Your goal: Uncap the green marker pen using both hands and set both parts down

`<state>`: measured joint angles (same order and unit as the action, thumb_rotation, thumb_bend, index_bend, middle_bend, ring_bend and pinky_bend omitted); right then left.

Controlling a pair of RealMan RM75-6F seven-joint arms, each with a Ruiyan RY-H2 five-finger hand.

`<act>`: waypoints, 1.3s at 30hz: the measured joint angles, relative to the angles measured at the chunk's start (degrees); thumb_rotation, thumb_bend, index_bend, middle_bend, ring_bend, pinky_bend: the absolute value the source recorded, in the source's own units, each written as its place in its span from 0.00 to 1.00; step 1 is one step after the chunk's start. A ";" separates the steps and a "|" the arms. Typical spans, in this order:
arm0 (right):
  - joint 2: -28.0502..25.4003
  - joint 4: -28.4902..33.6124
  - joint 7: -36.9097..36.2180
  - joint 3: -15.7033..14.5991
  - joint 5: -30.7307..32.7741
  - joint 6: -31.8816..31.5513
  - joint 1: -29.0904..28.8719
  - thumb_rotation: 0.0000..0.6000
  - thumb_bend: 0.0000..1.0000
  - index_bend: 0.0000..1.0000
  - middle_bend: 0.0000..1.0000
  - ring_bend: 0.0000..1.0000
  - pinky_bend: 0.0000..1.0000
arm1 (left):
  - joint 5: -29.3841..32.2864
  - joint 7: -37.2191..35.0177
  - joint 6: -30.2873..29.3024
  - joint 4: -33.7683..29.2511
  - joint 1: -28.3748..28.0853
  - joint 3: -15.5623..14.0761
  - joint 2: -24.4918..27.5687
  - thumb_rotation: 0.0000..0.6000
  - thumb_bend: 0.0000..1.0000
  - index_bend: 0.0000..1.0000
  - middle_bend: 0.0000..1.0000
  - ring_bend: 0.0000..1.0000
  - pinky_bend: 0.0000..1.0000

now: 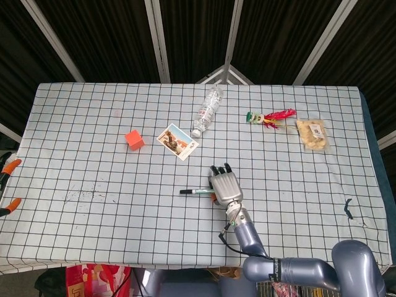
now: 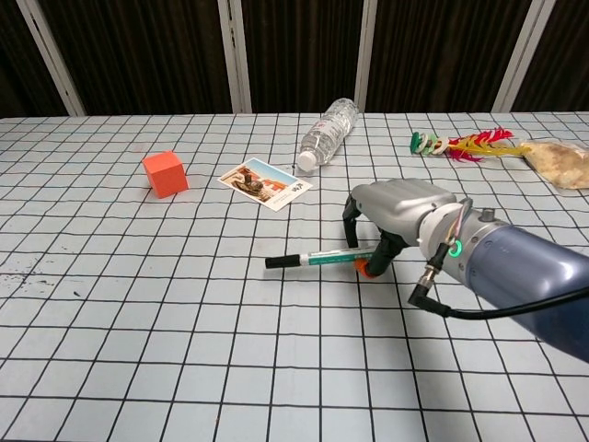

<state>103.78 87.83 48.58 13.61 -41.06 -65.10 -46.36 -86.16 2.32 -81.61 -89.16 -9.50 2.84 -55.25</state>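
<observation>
The green marker pen (image 2: 317,259) (image 1: 195,192) has a white-and-green barrel and a black cap pointing left. It lies nearly level, just above the checked tablecloth at the table's front middle. My right hand (image 2: 398,215) (image 1: 224,185) grips the pen's right end from above, with its fingers curled around it and an orange fingertip pad below the barrel. That end is hidden inside the hand. Only the head view shows my left hand.
An orange cube (image 2: 165,173), a photo card (image 2: 265,184) and a lying plastic bottle (image 2: 328,134) sit behind the pen. A feathered toy (image 2: 465,144) and a snack bag (image 2: 563,160) are at the far right. My left hand's orange fingertips (image 1: 8,166) poke in at the left edge.
</observation>
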 measured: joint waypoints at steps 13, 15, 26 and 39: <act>-8.69 9.70 -2.38 1.56 0.39 -1.44 1.39 1.00 0.58 0.67 0.19 0.21 0.10 | -1.63 0.26 -0.40 -2.12 -0.90 0.34 0.36 1.00 0.33 0.14 0.03 0.00 0.01; -10.73 12.00 -2.50 1.85 0.12 -2.10 1.70 1.00 0.58 0.67 0.19 0.21 0.10 | -2.04 0.14 -0.28 -2.40 -1.33 0.48 0.12 1.00 0.33 0.14 0.03 0.00 0.00; -26.90 27.25 -2.75 3.09 -2.17 -6.95 4.81 1.00 0.58 0.69 0.20 0.21 0.10 | -5.56 0.14 -0.64 -6.13 -3.19 1.00 -0.04 1.00 0.33 0.16 0.06 0.00 0.01; -39.85 42.12 -2.45 5.21 -2.68 -11.06 6.36 1.00 0.60 0.72 0.20 0.21 0.10 | -7.46 2.61 0.54 -10.21 -6.12 1.92 -3.15 1.00 0.33 0.17 0.08 0.00 0.01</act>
<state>63.94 129.95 46.13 18.82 -43.74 -76.16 -40.00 -93.62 4.93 -81.07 -99.37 -15.62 4.76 -58.40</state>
